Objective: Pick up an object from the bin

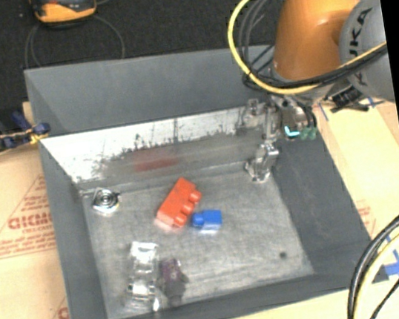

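My gripper (pixel 261 166) hangs at the back right of the bin, close to the right wall, with nothing seen in it. The nearest loose things lie to its left on the bin floor. An orange-red toy brick (pixel 178 202) rests tilted near the middle. A small blue brick (pixel 208 220) lies just right of and below it, almost touching. Both are well apart from the gripper.
A round silver metal piece (pixel 105 201) sits at the back left. At the front left lie a clear crumpled plastic piece (pixel 142 273) and a dark purplish lump (pixel 171 276) side by side. The arm with its orange cover and cables reaches in over the right rim.
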Robot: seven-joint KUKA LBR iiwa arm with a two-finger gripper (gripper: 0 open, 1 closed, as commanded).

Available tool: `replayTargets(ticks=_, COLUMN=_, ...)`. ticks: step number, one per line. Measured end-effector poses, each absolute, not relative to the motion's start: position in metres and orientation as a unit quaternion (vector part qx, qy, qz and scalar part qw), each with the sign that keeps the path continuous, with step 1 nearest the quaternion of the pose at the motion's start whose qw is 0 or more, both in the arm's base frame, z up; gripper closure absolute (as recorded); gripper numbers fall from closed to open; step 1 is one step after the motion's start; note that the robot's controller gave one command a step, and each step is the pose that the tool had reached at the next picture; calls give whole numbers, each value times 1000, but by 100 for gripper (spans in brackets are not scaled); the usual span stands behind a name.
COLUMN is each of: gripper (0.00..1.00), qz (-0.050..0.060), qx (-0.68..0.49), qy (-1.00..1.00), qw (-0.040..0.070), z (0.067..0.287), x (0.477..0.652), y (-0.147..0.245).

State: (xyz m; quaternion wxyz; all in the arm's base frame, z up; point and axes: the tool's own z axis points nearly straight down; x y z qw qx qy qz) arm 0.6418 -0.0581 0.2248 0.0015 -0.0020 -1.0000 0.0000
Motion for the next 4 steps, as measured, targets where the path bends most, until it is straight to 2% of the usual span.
replayTargets(ticks=1, gripper=0, qz=0, qx=56, qy=-998, qw=1, z=87, x=653, y=-27)
replayTargets(ticks=2, gripper=0, qz=0, qx=149, qy=-989, qw=-2, z=83, x=639, y=40)
replayTargets(ticks=3, gripper=100, qz=0, qx=148, qy=-989, qw=-3, z=83, x=640, y=38)
replayTargets(ticks=4, gripper=100, qz=2, qx=143, qy=-990, qw=-7, z=232, x=649, y=21)
